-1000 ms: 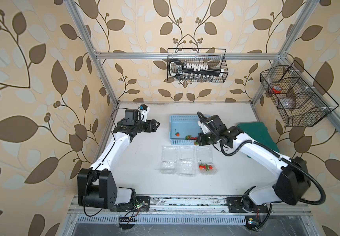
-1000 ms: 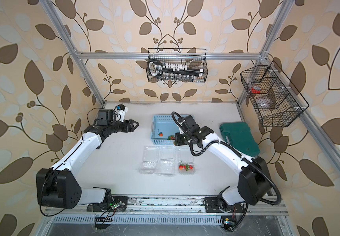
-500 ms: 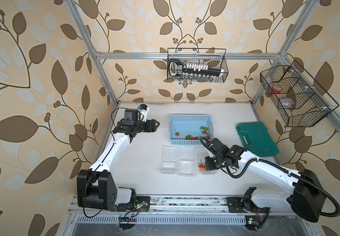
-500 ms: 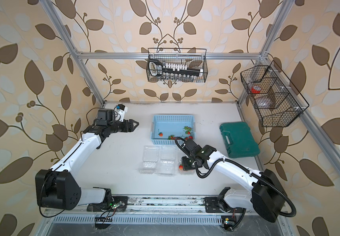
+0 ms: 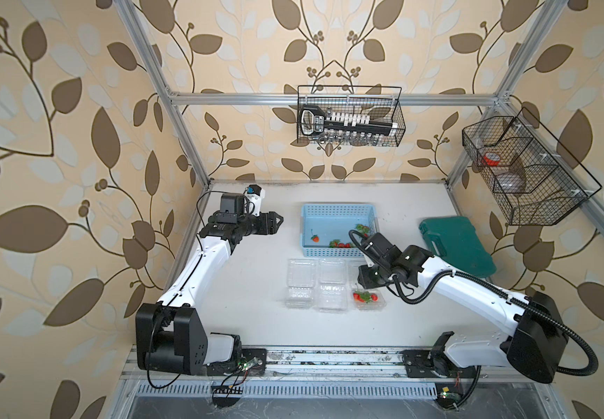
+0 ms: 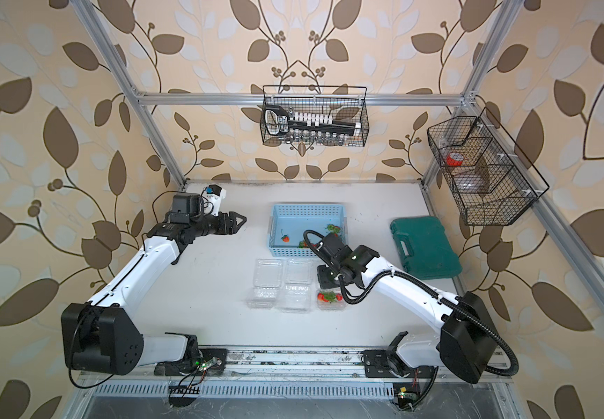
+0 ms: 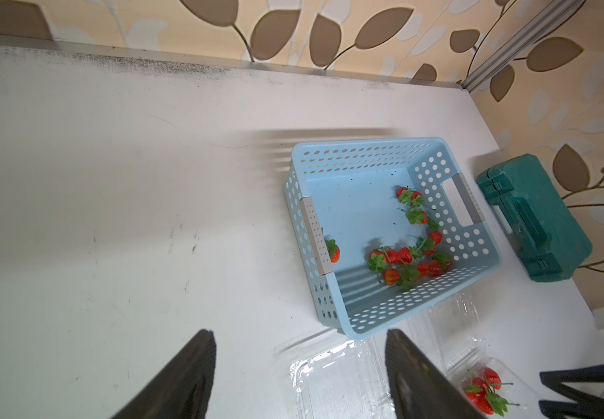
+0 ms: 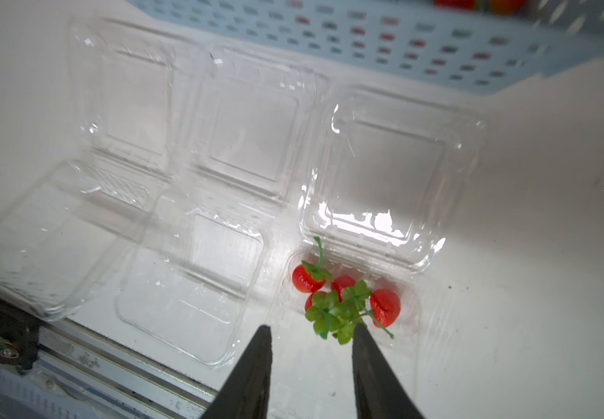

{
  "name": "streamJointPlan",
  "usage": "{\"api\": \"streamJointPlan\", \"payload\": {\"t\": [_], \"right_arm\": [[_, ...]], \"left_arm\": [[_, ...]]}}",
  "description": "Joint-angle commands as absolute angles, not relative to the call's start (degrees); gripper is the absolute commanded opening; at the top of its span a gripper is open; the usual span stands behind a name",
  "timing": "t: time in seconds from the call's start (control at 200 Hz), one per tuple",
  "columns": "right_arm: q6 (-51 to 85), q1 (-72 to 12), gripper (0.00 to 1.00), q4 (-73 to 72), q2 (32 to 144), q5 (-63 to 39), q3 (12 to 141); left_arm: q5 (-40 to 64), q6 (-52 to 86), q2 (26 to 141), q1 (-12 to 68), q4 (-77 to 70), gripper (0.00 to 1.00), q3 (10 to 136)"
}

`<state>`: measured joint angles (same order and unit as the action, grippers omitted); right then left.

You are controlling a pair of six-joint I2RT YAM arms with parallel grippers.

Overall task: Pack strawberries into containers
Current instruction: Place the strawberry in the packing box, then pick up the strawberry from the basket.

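Three clear containers lie open in a row in both top views: the left [image 5: 300, 286], the middle [image 5: 332, 286] and the right [image 5: 370, 303]. Several strawberries [image 8: 344, 294] with green caps lie in the right container [image 8: 395, 174]; the other two hold nothing. More strawberries [image 7: 407, 259] lie in the light blue basket [image 5: 337, 212]. My right gripper [image 8: 312, 326] hangs open just above the right container's berries, with nothing between its fingers. My left gripper [image 7: 298, 332] hovers open and empty at the back left [image 5: 278, 219], apart from the basket.
A green case [image 5: 456, 246] lies at the right, beside my right arm. Black wire baskets hang on the back wall [image 5: 349, 116] and the right wall [image 5: 525, 170]. A metal rail [image 5: 329, 357] runs along the table's front edge.
My right arm swung from the blue basket to above the right container, and its jaws went from shut to open. The left arm has not moved.
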<state>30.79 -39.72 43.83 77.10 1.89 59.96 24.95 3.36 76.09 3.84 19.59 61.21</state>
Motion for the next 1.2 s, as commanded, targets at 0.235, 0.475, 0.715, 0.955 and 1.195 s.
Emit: {"api": "streamJointPlan", "payload": {"t": [0.235,0.475,0.715,0.955,1.195], "right_arm": [[18.81,-33.49,0.39,41.09,97.11,-0.44,81.24],[14.00,-33.53,0.42,39.90,116.99,-6.45,98.96],[12.82,-34.10,0.44,37.91,129.65,-9.18,111.41],[11.25,-34.09,0.44,38.91,138.19,-11.51,118.66],[11.82,-34.10,0.43,39.66,142.88,-9.91,122.65]], "left_arm": [[25.18,3.20,75.41,4.40,20.01,0.75,62.67],[25.21,3.10,76.19,4.41,20.00,0.75,62.58],[25.18,3.16,76.68,4.57,20.01,0.75,62.61],[24.52,3.01,76.71,4.58,19.96,0.75,62.76],[24.61,2.99,77.17,4.58,20.05,0.75,63.03]]}}
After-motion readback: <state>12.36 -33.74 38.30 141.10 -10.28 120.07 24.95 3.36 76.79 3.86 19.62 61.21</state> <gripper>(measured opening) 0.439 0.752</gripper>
